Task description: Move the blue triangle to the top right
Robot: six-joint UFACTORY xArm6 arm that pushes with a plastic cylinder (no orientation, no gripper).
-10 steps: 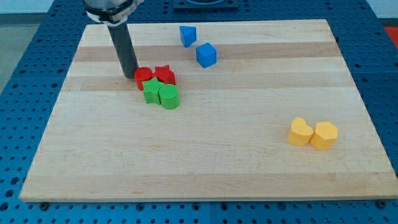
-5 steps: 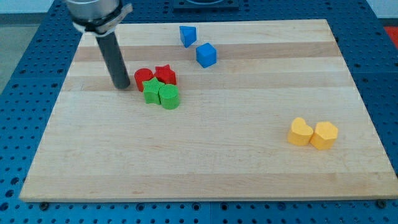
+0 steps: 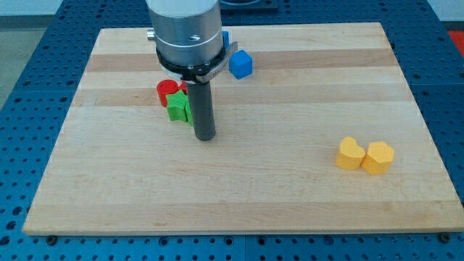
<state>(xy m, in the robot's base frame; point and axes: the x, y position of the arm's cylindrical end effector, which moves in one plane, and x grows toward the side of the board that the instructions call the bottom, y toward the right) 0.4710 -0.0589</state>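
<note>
You see my tip (image 3: 206, 138) resting on the surface (image 3: 290, 196), with no jaws to open or close. Just up-left of it sit the red block (image 3: 167, 91) and green block (image 3: 177, 109). The blue triangle (image 3: 226, 38) peeks from behind the arm, above the tip, beside the blue cube (image 3: 241, 64). Two yellow blocks (image 3: 365, 155) lie well right.

Probably a lab: wooden board (image 3: 290, 188) on blue perforated bench (image 3: 22, 87).
</note>
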